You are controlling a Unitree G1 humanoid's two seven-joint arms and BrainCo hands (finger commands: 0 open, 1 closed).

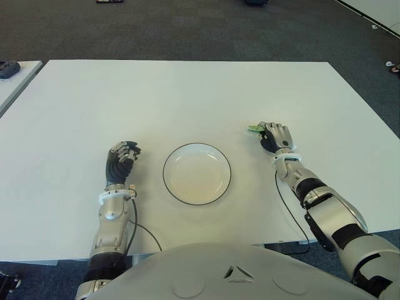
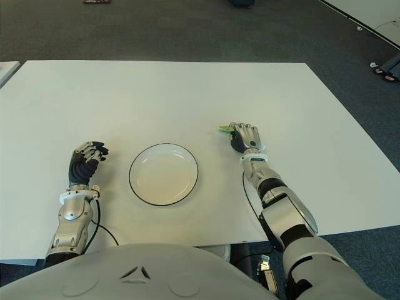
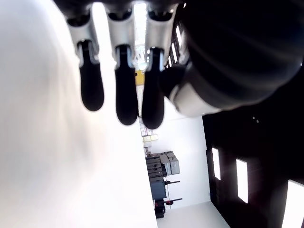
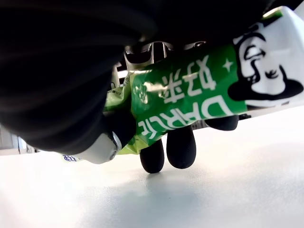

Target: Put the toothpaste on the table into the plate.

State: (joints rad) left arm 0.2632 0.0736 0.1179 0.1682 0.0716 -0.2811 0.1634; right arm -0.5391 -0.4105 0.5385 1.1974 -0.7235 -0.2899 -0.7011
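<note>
On the white table (image 1: pixel 200 94), right of the empty plate (image 1: pixel 197 173), the robot's right hand (image 1: pixel 277 137) lies palm down with its forearm angled back toward the body, fingers (image 4: pixel 181 147) curled around the green toothpaste (image 4: pixel 190 102) tube, whose end pokes out toward the plate. Left of the plate, the left hand (image 1: pixel 122 154) shows with fingers loosely bent and nothing in them.
</note>
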